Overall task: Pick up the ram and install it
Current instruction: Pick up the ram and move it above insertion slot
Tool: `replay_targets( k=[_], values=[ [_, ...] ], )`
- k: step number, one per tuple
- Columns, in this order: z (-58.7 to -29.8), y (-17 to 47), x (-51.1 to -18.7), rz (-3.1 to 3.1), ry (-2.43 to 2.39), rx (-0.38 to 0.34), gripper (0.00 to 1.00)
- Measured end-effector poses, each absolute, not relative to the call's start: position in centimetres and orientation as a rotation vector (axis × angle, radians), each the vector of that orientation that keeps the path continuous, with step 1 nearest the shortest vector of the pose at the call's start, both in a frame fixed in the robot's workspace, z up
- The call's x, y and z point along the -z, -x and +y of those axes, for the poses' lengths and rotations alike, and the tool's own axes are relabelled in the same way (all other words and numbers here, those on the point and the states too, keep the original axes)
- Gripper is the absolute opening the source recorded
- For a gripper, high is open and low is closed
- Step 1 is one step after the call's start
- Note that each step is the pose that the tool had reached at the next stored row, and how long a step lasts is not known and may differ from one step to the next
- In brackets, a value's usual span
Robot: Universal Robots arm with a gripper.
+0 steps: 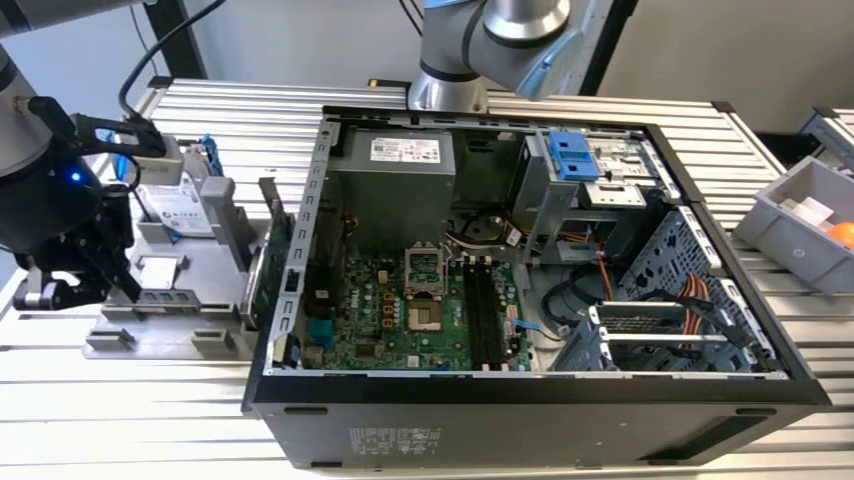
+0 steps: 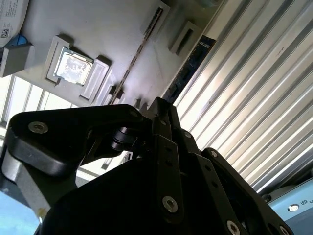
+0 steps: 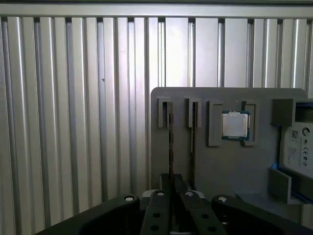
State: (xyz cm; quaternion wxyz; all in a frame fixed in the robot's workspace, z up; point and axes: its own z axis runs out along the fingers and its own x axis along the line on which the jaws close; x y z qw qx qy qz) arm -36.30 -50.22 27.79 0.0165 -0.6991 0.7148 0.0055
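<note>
We see the gripper (image 3: 171, 180) drawn narrow, its fingers (image 3: 177, 188) pinched on the near end of the ram (image 3: 170, 142). The ram stands on edge in a slot of the grey holder tray (image 3: 220, 166). A second thin stick (image 3: 193, 142) sits in the slot just beside it. The same tray holds a square processor (image 3: 235, 125) and a labelled drive (image 3: 298, 147). In the exterior view, the open computer case (image 1: 534, 385) lies beside the tray with its motherboard (image 1: 400, 310) showing. A grey bin (image 1: 787, 225) on the exterior view's right holds something orange (image 1: 842, 233).
</note>
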Motion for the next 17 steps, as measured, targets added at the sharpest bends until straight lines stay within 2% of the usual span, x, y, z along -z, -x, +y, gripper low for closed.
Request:
replay_targets(
  k=[17],
  values=[
    [-50.2,36.3,-29.4,2.223,2.173,-0.017,0.00]
  ],
)
